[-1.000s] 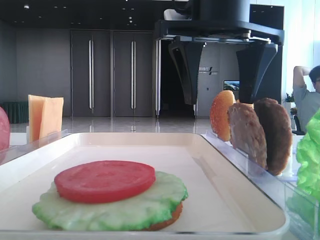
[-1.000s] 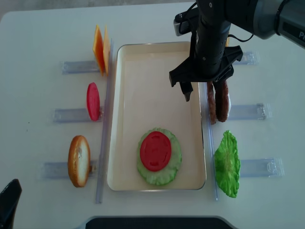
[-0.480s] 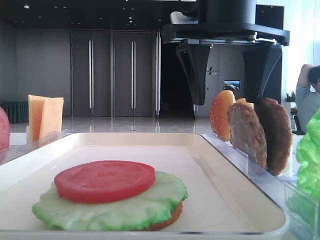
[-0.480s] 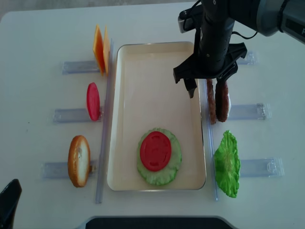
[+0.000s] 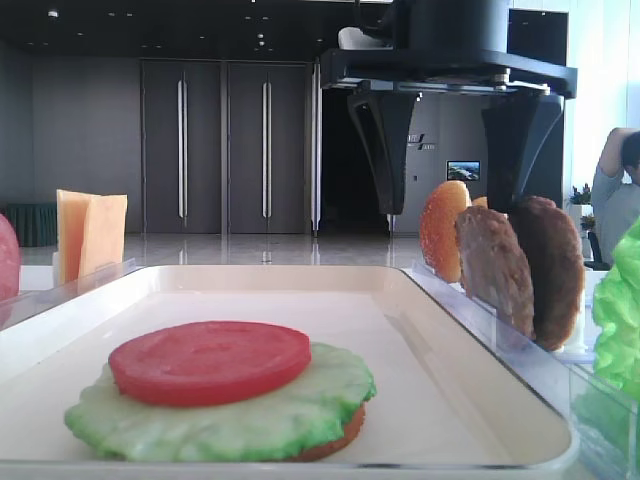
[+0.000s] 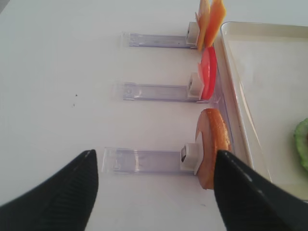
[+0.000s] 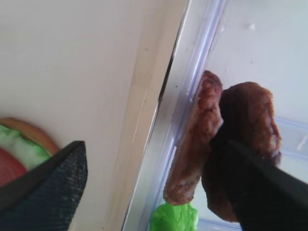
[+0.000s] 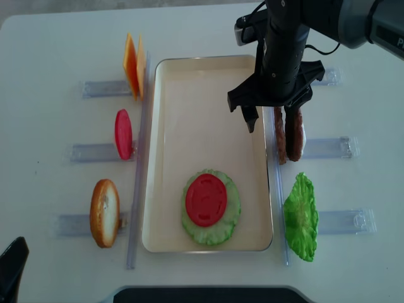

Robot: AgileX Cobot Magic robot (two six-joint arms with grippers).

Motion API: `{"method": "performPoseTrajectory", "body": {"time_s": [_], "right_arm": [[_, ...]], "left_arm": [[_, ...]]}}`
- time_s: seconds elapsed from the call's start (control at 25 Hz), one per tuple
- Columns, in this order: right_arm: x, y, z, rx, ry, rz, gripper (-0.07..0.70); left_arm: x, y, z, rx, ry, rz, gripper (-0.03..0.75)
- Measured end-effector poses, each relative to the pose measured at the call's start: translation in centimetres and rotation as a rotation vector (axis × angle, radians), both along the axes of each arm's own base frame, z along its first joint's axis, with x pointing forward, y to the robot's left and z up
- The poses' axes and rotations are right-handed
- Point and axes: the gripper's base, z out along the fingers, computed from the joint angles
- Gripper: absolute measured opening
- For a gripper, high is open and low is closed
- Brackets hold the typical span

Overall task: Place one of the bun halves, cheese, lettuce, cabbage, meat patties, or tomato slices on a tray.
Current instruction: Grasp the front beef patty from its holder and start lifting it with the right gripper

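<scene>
In the overhead view the tray (image 8: 208, 82) is lying in the middle of the frame, and near its lower end a stack is sitting: one tomato slice (image 8: 206, 199) on one lettuce leaf (image 8: 221, 228), with a bun half just showing underneath in the low side view.

Left of the tray, three clear holders (image 8: 101, 88) are carrying two cheese slices (image 8: 131, 63) at the upper left, one more tomato slice (image 8: 123, 134) in the middle left, and one bun half (image 8: 104, 212) at the lower left.

Right of the tray, two meat patties (image 8: 288, 132) are standing on edge side by side, the greyish one nearer the tray. A second lettuce leaf (image 8: 301, 216) is lying at the lower right.

The right gripper (image 8: 275, 118) is hanging at the upper right with its jaws spread wide, straddling the greyish patty (image 7: 195, 139) and gripping nothing.

The left gripper (image 6: 154, 185) is also standing wide apart and empty, hovering short of the lower-left holder.
</scene>
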Motion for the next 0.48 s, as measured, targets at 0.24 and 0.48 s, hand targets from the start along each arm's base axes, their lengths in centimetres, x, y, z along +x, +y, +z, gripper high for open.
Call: {"method": "performPoseTrajectory", "body": {"time_s": [0.24, 0.48], "right_arm": [[-0.7, -0.5, -1.6, -0.030, 0.041, 0.010, 0.545], [-0.9, -0.6, -2.0, -0.036, 0.054, 0.019, 0.543]], "left_arm": [[0.0, 0.0, 0.0, 0.000, 0.000, 0.000, 0.573], [0.0, 0.0, 0.0, 0.000, 0.000, 0.000, 0.573]]}}
